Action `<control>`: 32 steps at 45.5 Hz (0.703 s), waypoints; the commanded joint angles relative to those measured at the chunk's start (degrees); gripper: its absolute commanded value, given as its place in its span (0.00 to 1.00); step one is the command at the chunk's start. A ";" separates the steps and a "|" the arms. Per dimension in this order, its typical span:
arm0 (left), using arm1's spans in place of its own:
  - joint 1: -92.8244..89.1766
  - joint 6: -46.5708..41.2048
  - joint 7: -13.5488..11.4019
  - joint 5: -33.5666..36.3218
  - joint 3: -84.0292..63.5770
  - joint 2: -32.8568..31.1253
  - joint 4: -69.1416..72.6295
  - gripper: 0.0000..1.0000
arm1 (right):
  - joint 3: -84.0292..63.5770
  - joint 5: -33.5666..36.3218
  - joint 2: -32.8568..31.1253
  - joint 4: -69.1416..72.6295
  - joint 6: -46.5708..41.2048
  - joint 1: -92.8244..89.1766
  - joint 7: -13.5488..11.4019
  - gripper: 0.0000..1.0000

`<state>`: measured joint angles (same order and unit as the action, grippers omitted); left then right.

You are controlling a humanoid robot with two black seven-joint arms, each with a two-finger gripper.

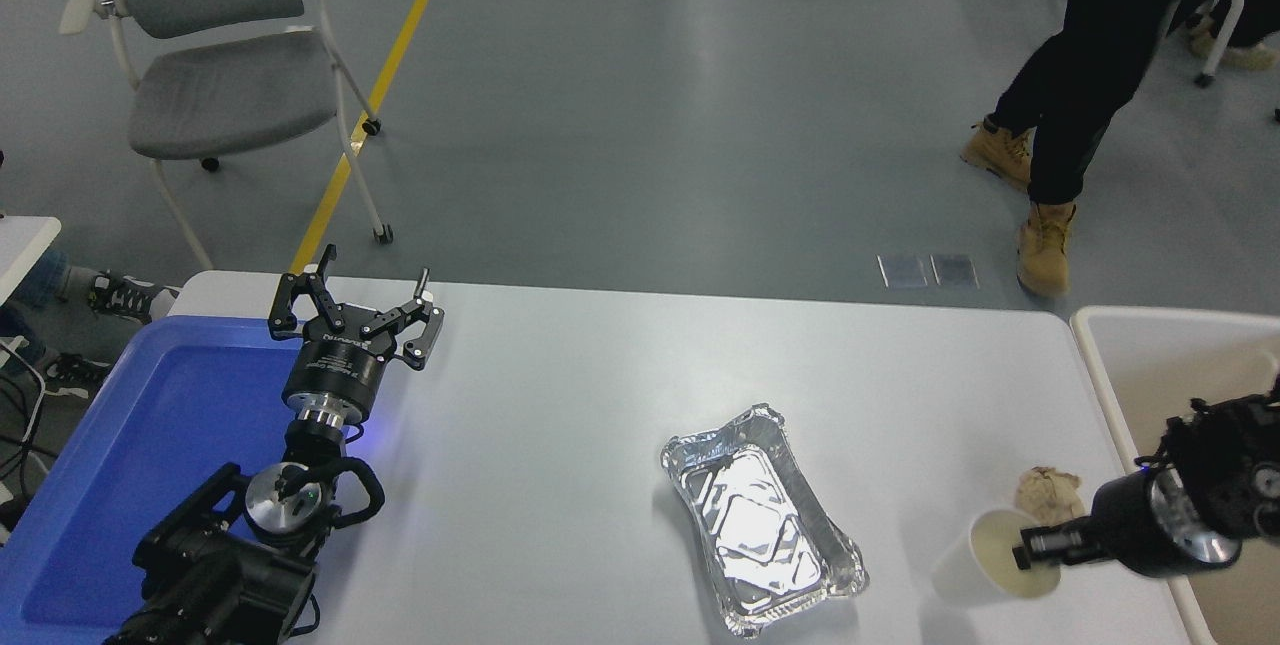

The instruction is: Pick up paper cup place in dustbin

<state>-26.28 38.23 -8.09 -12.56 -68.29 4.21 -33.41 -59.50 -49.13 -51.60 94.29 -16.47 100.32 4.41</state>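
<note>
right gripper (1032, 553): it comes in from the right edge, low in the view. its fingers are closed on the rim of the paper cup, one finger tip inside the mouth of the cup.
paper cup (975, 561): white, with cream inside. it is tilted, with the mouth turned toward the gripper. it is at the near right part of the table, between the foil tray and the dustbin. i cannot tell if its bottom touches the table.
dustbin (1095, 368): beige, at the right end of the table. only its left part is in the view. the right arm passes over its rim.
paper ball (1049, 494): tan and crumpled, just behind the cup, near the dustbin rim.
foil tray (760, 517): silver, rectangular, in the middle of the table, left of the cup.
left gripper (357, 315): parked at the far left, at the edge of the blue tray (130, 445), fingers spread wide, holding nothing.
table (560, 395): white.
person (1085, 65): legs and tan boots on the floor behind the table, at upper right.
</note>
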 commanded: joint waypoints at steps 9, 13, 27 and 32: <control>0.00 0.01 0.01 -0.01 0.00 0.01 0.01 0.99 | -19.77 0.09 -4.92 2.56 -24.57 43.01 1.91 0.00; 0.00 0.01 0.01 -0.01 0.00 0.01 0.01 0.99 | -23.46 0.00 -4.83 2.56 -26.24 47.24 2.44 0.00; 0.00 0.01 0.01 -0.01 0.00 0.01 0.01 0.99 | -26.55 6.49 -6.15 -2.53 -19.05 48.65 2.44 0.00; 0.00 0.01 0.01 -0.01 0.00 0.01 0.01 0.99 | -26.81 15.37 -6.24 -10.52 -16.23 48.22 2.44 0.00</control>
<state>-26.28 38.22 -8.08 -12.57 -68.29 4.22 -33.40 -83.94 -44.95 -57.09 93.30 -37.03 146.08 6.66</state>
